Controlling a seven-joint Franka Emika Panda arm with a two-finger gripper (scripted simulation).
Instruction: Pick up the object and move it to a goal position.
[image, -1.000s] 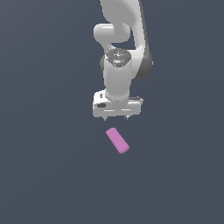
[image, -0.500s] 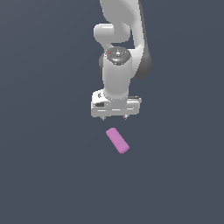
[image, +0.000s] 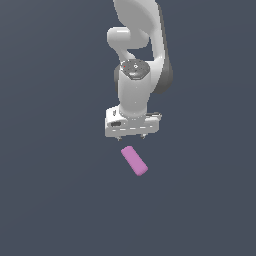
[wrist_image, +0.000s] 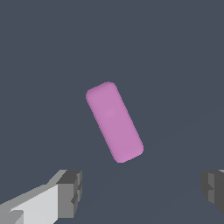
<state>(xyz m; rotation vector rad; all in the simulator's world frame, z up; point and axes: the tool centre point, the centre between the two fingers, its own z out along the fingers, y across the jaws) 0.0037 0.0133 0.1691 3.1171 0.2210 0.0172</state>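
**Backdrop: plain dark ground**

Ground surface (image: 55, 200) uniform dark slate grey, matte, untextured. No seam or horizon separates floor from wall. Light even and diffuse. Wrist view shows the same flat grey, with a faint paler diagonal band.

One pink block (image: 134, 160), one arm (image: 137, 60), one end effector (image: 131, 137).

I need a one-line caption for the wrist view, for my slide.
Wrist view: open gripper above the pink block, which lies flat and untouched on the dark surface.
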